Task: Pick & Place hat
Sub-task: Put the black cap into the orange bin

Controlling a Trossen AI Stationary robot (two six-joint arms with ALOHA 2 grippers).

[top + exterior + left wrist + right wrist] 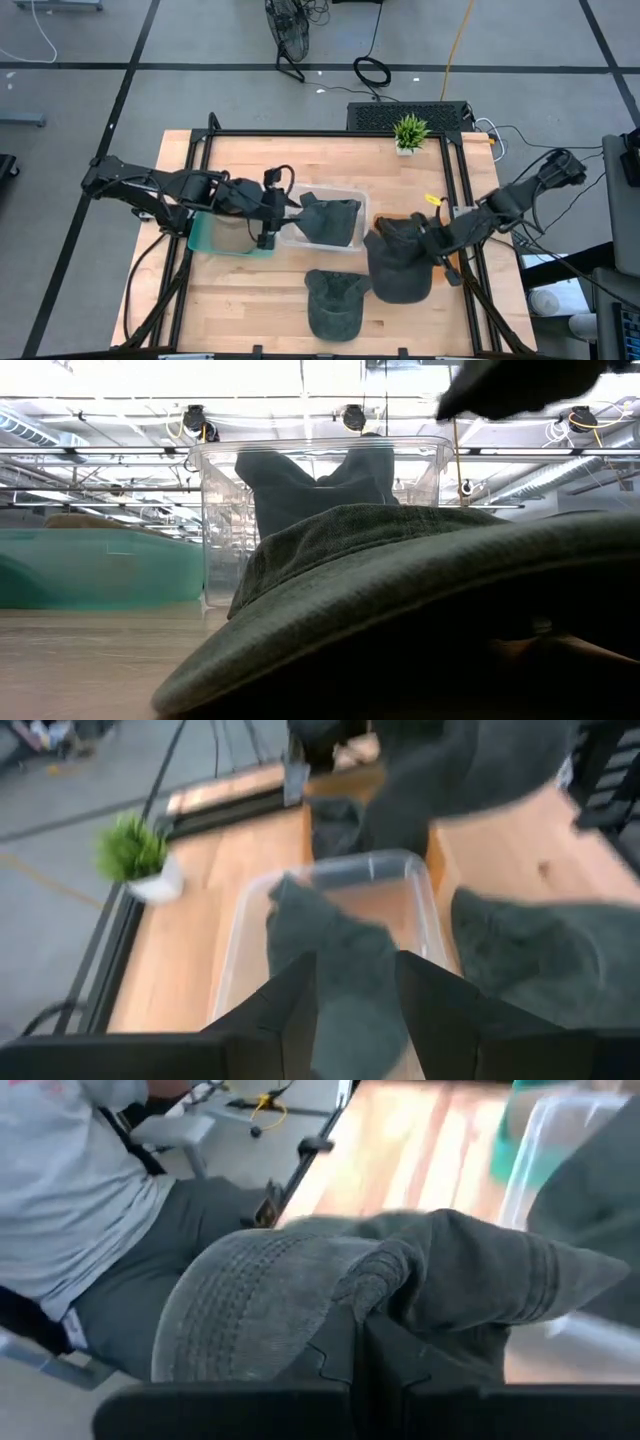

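Your left tool (288,205) hangs well above the clear bin, fingers parted and empty, clear of the hat (330,218) draped inside it; that hat already lies in the bin, let go. Your right tool (425,240) is clenched on a second hat (400,262), lifted just beside the bin, likely next in line. A third hat (334,303) lies on the desk (230,300) nearby.

One dark grey-green fabric cap (330,220) lay crumpled in the clear plastic bin (352,193), partly draped over its rim. A second matching cap (400,262) hung lifted off the bench just beside the bin. A third (334,302) rested flat on the bench, near its front edge.
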